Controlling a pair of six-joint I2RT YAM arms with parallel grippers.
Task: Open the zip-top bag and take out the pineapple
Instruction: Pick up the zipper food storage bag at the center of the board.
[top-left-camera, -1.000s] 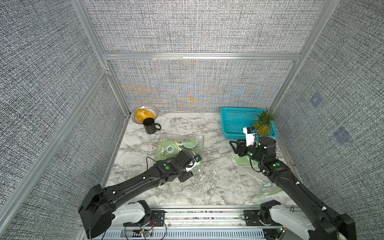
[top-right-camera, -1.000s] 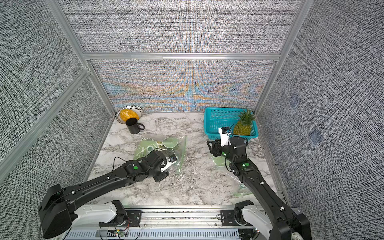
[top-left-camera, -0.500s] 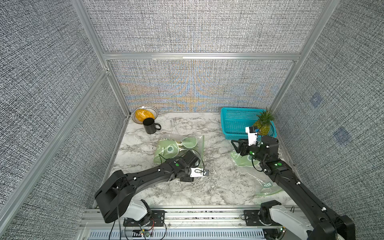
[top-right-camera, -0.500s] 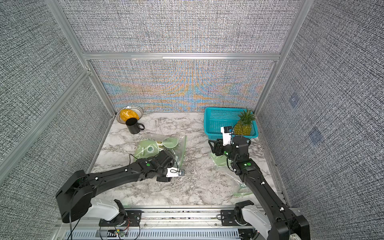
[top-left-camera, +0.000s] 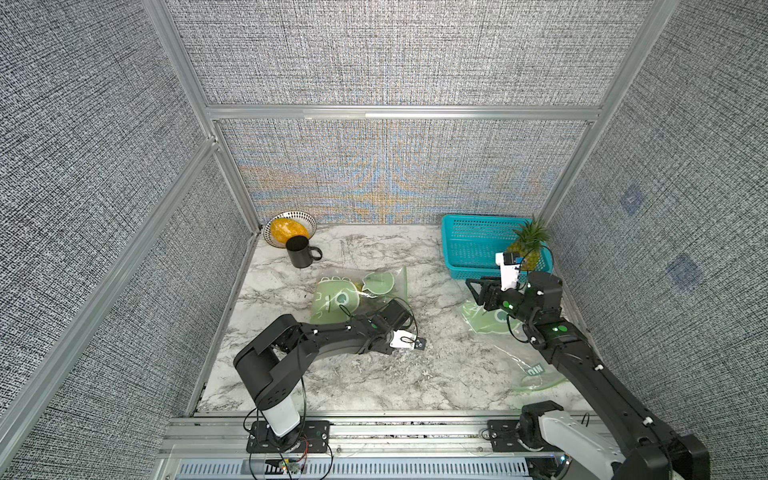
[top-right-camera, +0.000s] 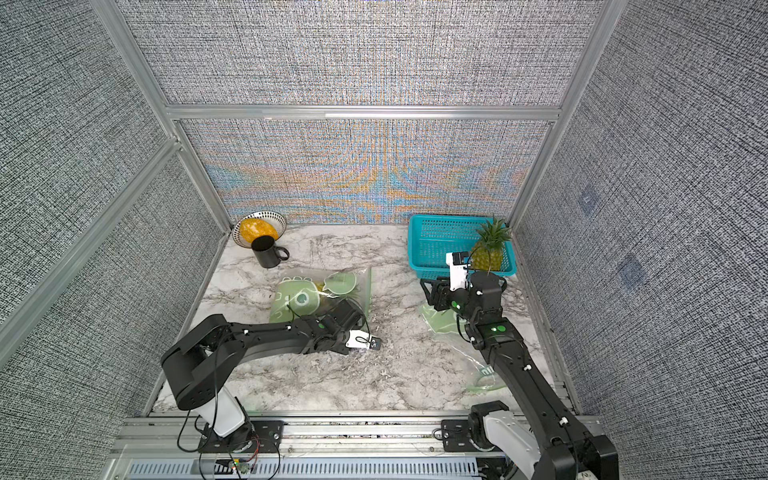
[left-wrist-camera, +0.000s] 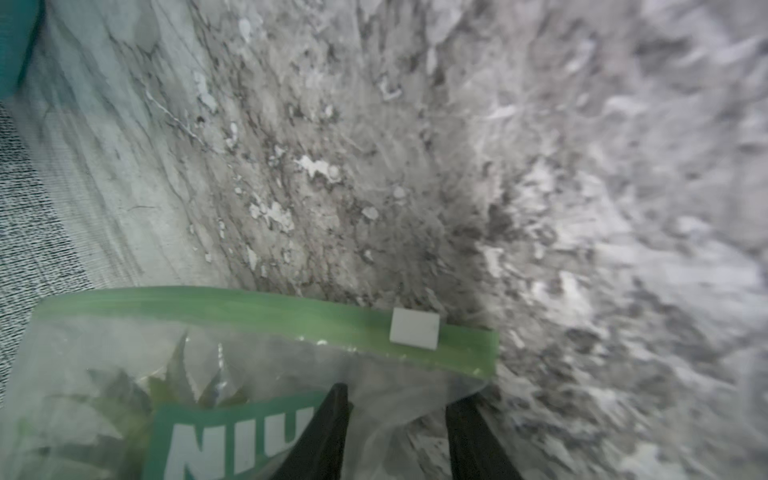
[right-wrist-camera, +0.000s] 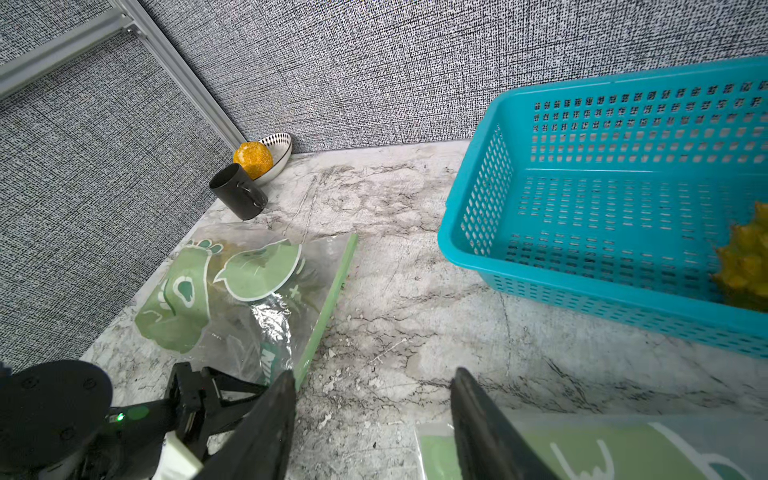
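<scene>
left gripper: jaws partway apart, down low, straddling the clear film at the bag's corner. Can't see an actual pinch on anything.
clear zip-top bag with green cartoon print: right under those fingertips, lying on the grey marble table. Thin, floppy and slick, so I'd expect it to slide, not resist.
green zip strip: just ahead of the fingertips, with a small white slider tab at the end nearest them. You'd want to grab there; it looks like the only stiff bit.
yellow pineapple with spiky green crown: inside the bag, off to the gripper's side, crown towards the zip. Probably light and bumpy. Take the body, not the leaves.
right gripper: well away, jaws wide, empty, hovering.
</scene>
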